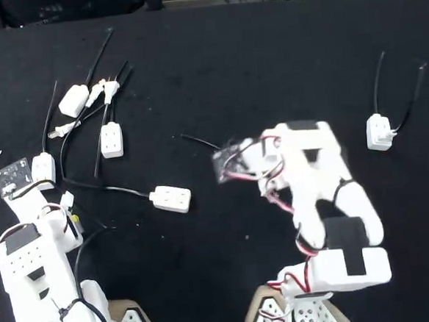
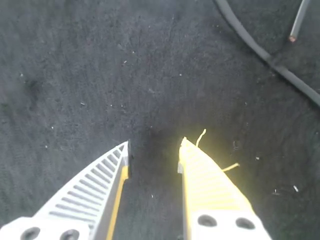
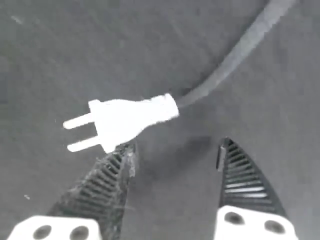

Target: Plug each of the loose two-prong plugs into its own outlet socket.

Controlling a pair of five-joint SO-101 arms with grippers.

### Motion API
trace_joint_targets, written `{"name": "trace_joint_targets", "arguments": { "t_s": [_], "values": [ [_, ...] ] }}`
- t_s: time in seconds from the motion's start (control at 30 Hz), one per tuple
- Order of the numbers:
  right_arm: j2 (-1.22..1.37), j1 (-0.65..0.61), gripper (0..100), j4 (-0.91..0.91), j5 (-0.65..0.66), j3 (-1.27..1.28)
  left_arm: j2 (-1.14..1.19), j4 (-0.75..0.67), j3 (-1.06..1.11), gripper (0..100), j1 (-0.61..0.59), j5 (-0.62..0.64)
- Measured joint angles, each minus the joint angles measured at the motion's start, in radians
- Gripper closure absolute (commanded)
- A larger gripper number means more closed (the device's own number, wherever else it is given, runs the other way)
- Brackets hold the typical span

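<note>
Black cloth worktop [image 1: 267, 69], two arms at the lower edge of the high view. Left tool [image 2: 152, 150]: jaws parted a moderate gap, nothing between them, hovering over bare cloth at lower left; idle by the look of it. Right tool [image 3: 175, 147]: spread wide, empty, near frame centre, right over a white two-prong plug [image 3: 125, 120]. Plug lies flat, prongs pointing away from its cable [image 3: 235, 55], body just beside one fingertip and outside the gap, not between the fingers. My read: the step in hand is picking up this plug, grasp not yet made. Next move calls for shifting the tool sideways so the plug body sits centred in the gap, and closing on the body, not the prongs. Then carry it to a free socket, probably the near socket [image 1: 171, 199] left of centre, prongs lined up with the slots. Counts, high view: five white socket blocks. These are the near one, edge socket [image 1: 43, 169] at mid left, mid socket [image 1: 111, 140], far socket [image 1: 74, 101] upper left, right socket [image 1: 379, 132] at the right. Right socket has two leads coming off it, so it is likely already plugged; can't confirm. Plugs: the one under the right tool, plus what look like three small ones in the upper-left tangle [image 1: 109, 87]; too small for a firm count.
</note>
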Motion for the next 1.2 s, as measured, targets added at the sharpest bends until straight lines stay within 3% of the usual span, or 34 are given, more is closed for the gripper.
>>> {"name": "trace_joint_targets", "arguments": {
  "t_s": [0.4, 0.77, 1.07, 1.2],
  "values": [
    [-0.376, -0.238, 74.7, 0.008, 0.0, 0.307, 0.0, -0.015, 0.0, 83, -0.009, 0.0],
    [-0.694, -0.261, 75.0, 0.063, -0.002, 0.396, 0.0, -0.015, 0.0, 83, -0.009, 0.0],
    [-0.747, -0.313, 75.3, 0.101, -0.164, 0.451, 0.0, -0.015, 0.0, 83, -0.009, 0.0],
    [-0.747, -0.422, 85.0, 0.163, -0.413, 0.422, 0.0, -0.015, 0.0, 83, -0.009, 0.0]
  ]
}}
